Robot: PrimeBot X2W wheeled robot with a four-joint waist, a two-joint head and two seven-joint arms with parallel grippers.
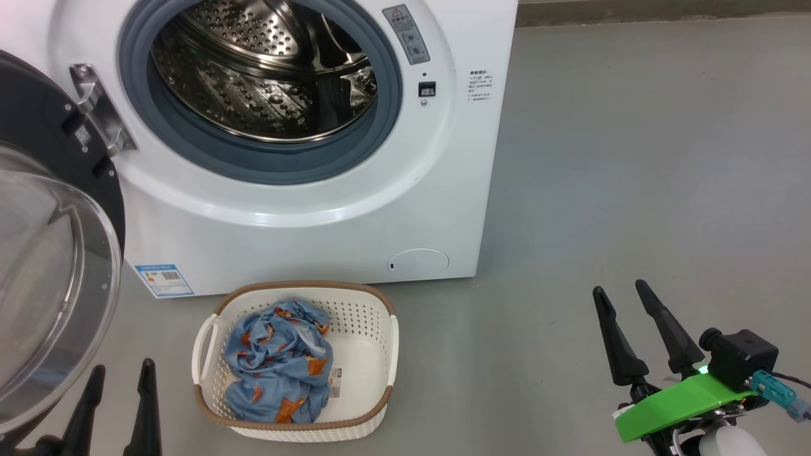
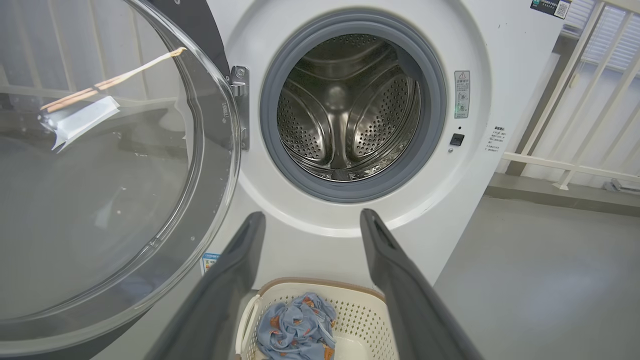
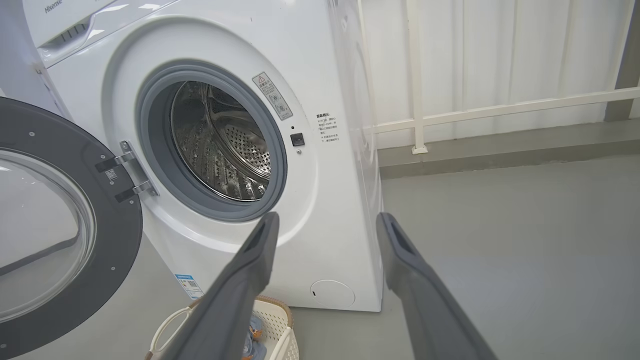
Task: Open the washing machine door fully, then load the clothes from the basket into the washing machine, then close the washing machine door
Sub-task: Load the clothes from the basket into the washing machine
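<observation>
Head view is showing the washing machine standing with its mouth bare. The washing machine door is hanging wide open on the robot's left, its clear bulge reaching out over the floor close to the left gripper. That gripper's fingers are standing spread apart and pinching nothing. The right gripper is hovering well off to the right over bare grey floor, fingers likewise spread and empty.

The basket is sitting on the floor just in front of the machine, below the drum and between the two grippers. The clothes (a blue garment with orange figures) are lying crumpled in its left half, touching neither gripper.

Open room is stretching away to the right of the machine, back to a white railing, while the door's rim is crowding the left side.

The Hisense name is showing on the top panel in the right wrist view. A blue sticker with a code square is sitting low on the front, and a grey warning label with a red triangle is sitting beside the opening; their print is too small to read.
</observation>
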